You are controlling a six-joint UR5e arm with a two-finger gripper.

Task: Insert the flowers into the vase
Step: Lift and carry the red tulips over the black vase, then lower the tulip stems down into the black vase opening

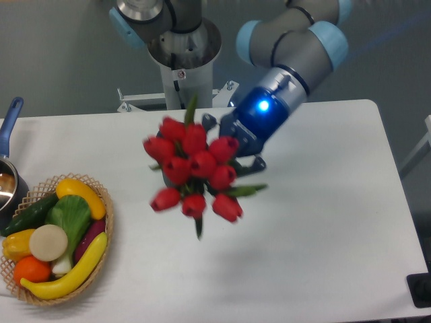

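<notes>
The flowers point(195, 171) fill the middle of the frame above the white bench point(323, 222) and cover most of the vase. The hand point(244, 149) is mostly hidden behind the blooms; it seems to hold the stems, but I cannot tell. At lower left, a fruit basket point(108, 222) is cut off.

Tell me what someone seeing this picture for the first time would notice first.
The red flowers stand out first, a bright bunch in the middle of the white table, slightly blurred. Right behind them the robot arm reaches in from the upper right, a blue light glowing at its wrist; its end effector is hidden by the blooms. At the left edge sits a wicker basket of colourful fruit and vegetables.
</notes>
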